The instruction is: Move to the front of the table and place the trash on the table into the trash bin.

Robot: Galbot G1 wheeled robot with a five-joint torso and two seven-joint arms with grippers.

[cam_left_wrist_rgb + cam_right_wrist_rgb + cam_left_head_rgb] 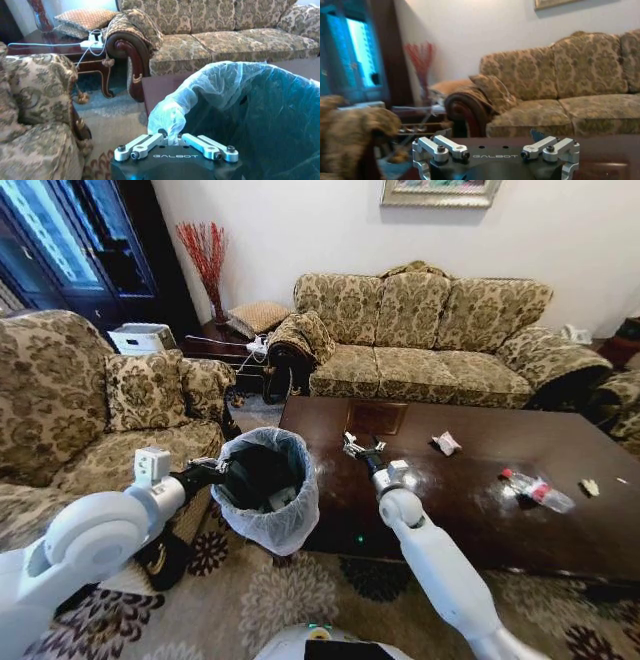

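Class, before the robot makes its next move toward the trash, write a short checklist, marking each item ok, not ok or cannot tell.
1. Left end effector pinching the whitish bag rim of the small round bin: ok.
2. Right end effector open and empty above the dark glossy table: ok.
3. Crumpled white paper wad lying free: ok.
4. Crushed clear bottle lying free: ok.
5. Table cleared of trash: not ok.

A patterned sofa point(430, 330) is set against the wall beneath a framed picture point(440, 192), with red branches point(205, 250) seen beside it.
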